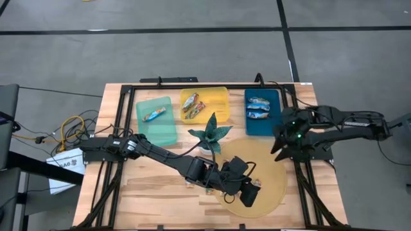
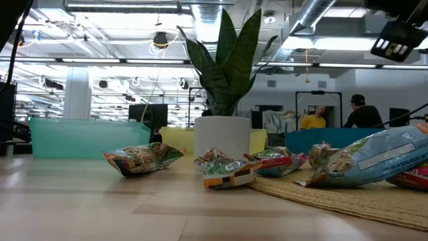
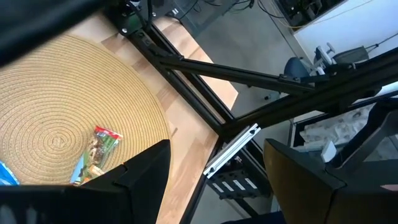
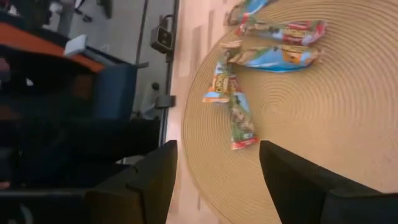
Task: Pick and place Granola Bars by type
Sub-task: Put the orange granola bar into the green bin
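Granola bars [image 4: 273, 57] lie in several spots: some loose on the round woven mat [image 1: 273, 179] at the near right of the tabletop [image 1: 122, 196], one in the pale green tray [image 1: 166, 125], a couple in the yellow tray [image 1: 215, 99], and three blue ones in the teal tray [image 1: 275, 122]. Between the trays and the mat stands a potted plant [image 1: 210, 133]. Reaching across from the left, the left gripper [image 1: 249, 191] hangs over the mat's near part with its fingers spread wide and nothing between them. Over the mat's far right edge sits the right gripper [image 1: 280, 146], fingers likewise parted and empty. From above the arm hides most of the mat's bars, so I can't count them properly.
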Controlling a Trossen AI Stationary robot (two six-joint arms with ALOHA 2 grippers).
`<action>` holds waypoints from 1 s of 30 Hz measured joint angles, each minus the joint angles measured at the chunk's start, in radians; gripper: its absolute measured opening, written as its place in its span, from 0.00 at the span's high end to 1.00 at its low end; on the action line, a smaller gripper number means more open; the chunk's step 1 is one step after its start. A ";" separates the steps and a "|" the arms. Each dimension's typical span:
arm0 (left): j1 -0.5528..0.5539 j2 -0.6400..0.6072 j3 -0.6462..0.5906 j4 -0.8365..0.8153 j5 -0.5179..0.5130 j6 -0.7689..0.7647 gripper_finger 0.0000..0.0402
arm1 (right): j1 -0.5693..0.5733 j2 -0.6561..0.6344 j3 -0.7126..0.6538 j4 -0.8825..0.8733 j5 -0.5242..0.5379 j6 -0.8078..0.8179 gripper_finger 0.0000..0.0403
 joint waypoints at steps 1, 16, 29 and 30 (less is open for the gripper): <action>0.000 0.000 0.000 0.000 0.000 0.000 0.38 | 0.015 0.000 0.000 0.008 0.015 0.000 0.45; -0.005 0.000 0.000 -0.010 0.058 -0.023 0.38 | 0.331 0.010 0.000 0.033 0.421 0.048 0.50; -0.054 0.011 -0.051 -0.137 0.112 0.129 0.38 | 0.552 0.060 0.000 0.122 0.533 0.225 0.55; -0.054 0.011 -0.056 -0.163 0.115 0.149 0.38 | 0.560 0.060 0.000 0.128 0.541 0.248 0.55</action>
